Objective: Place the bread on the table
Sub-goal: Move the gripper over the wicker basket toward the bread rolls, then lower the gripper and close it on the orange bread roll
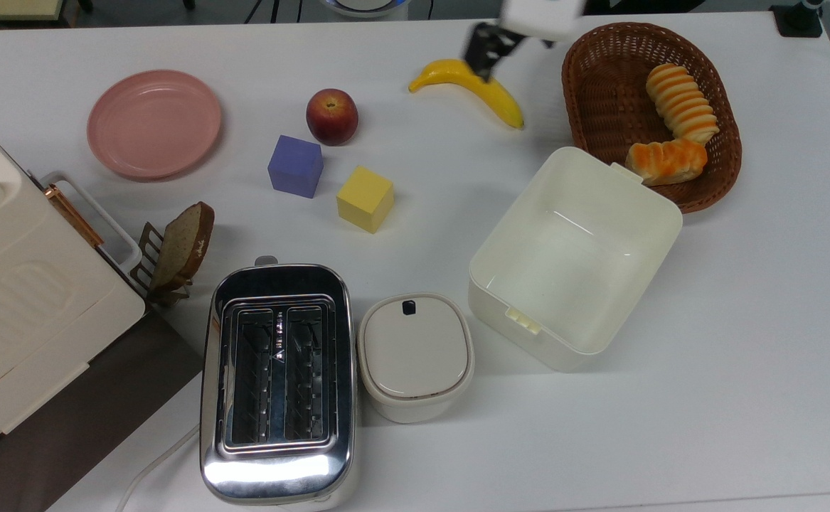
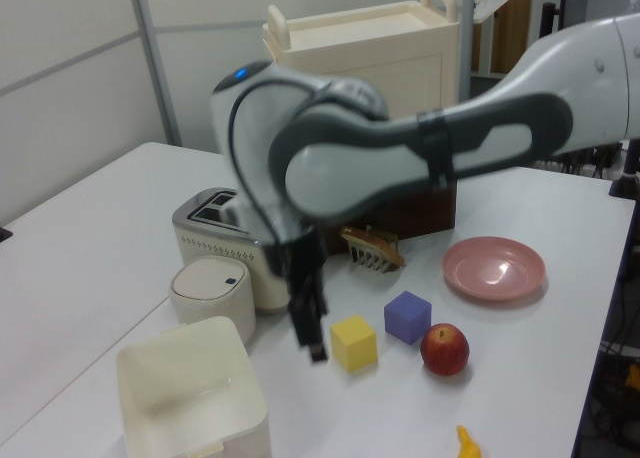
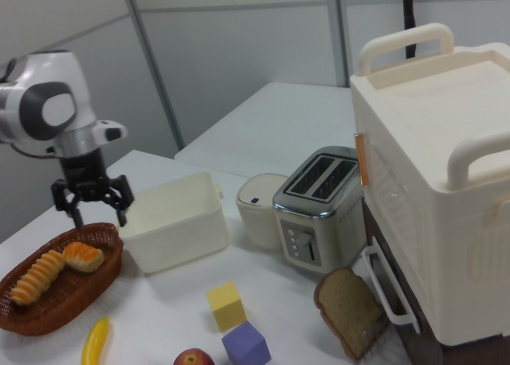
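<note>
The bread [image 1: 667, 162], a short deep-orange roll, lies in the brown wicker basket [image 1: 578, 67] at the top view's upper right, beside a longer pale ridged roll [image 1: 681, 102]. In the right view the bread [image 3: 84, 256] rests at the basket's [image 3: 107, 279] far end. My gripper [image 3: 100, 213] hangs open and holds nothing, above the basket's right rim in the right view and apart from the bread. In the top view my gripper [image 1: 489, 50] is over the banana, left of the basket. It [image 2: 310, 333] is blurred in the left view. The white table [image 1: 742, 320] carries everything.
An open white box [image 1: 564, 270] sits at the basket's lower left in the top view. A banana [image 1: 500, 99], apple [image 1: 331, 116], purple cube [image 1: 295, 166], yellow cube [image 1: 365, 199] and pink plate [image 1: 153, 122] lie further left. A toaster [image 1: 277, 377], lidded pot [image 1: 415, 355], bread slice [image 1: 185, 242] and cream cabinet [image 1: 16, 299] stand at the top view's lower left.
</note>
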You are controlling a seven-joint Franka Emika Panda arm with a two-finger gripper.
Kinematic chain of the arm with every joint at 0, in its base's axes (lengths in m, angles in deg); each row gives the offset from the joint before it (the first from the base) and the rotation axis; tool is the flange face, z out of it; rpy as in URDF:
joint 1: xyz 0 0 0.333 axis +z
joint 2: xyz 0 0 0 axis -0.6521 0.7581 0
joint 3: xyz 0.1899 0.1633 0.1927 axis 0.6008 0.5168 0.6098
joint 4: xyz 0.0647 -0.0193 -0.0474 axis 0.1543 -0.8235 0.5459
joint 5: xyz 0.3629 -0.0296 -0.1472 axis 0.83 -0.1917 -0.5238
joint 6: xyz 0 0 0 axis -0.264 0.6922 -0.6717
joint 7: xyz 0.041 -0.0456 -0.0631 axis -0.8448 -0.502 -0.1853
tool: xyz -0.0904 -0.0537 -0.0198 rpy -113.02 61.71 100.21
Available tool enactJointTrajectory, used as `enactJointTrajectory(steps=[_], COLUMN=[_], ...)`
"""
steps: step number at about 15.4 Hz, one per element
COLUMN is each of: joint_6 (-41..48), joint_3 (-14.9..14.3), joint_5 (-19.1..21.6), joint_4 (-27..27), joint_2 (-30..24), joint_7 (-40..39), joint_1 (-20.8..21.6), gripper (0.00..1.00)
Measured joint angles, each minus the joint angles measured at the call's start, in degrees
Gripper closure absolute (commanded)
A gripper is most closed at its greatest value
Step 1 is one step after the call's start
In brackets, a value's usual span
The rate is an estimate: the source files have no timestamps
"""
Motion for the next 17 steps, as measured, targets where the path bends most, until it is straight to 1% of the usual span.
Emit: enactJointTrajectory(steps=[3, 6, 10, 13, 16, 17], joint_6=[-3.9, -8.5, -13.3, -15.4, -17.2, -17.7], joint_3=[0.0, -0.1, -0.1, -0.1, -0.1, -0.1], joint_5=[-0.2, -1.3, -5.9, -8.5, -10.4, -10.8], joint_4=[-0.1, -0.1, 0.0, 0.6, 1.3, 1.5], joint_2=[2.8, 6.3, 11.3, 14.8, 17.7, 18.4], joint_7=[1.4, 4.5, 9.1, 11.2, 12.6, 13.0], joint_1=[5.9, 9.7, 13.5, 15.7, 17.0, 17.4], gripper=[0.0, 0.0, 0.0, 0.0, 0.0, 0.02])
